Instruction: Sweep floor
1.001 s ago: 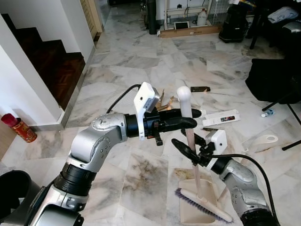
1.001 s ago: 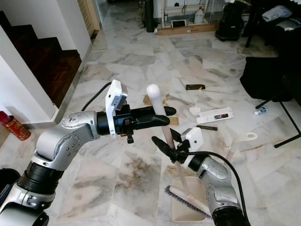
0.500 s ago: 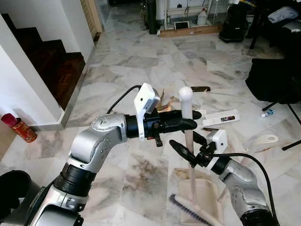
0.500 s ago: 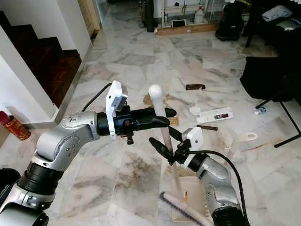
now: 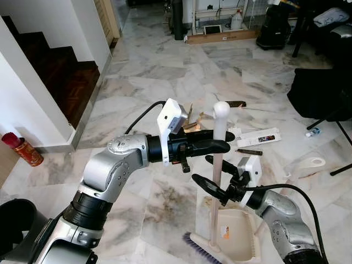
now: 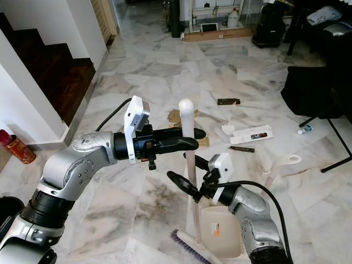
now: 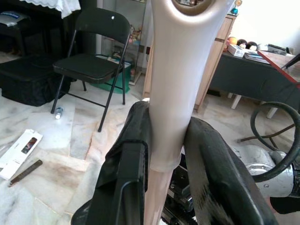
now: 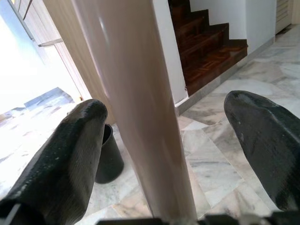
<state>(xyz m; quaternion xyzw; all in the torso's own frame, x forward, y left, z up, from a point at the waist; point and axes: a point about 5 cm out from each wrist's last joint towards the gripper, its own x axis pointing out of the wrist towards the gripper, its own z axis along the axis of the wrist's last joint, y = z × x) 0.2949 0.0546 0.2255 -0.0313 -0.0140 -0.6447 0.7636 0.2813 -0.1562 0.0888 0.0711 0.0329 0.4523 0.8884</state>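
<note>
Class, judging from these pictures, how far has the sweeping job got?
Done: the left gripper is shut on the broom handle, and the brush head is on the floor beside the dustpan. In hand: the right gripper straddles the handle lower down, fingers apart. Left: cardboard scraps and a white box lie unswept ahead.

Bright even daylight, head views sharp; wrist views blown out near windows

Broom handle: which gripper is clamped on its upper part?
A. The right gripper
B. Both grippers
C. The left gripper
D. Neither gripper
C. The left gripper is shut on the broom handle just below its rounded top, while the right gripper sits lower with its fingers spread apart around the handle.
</note>
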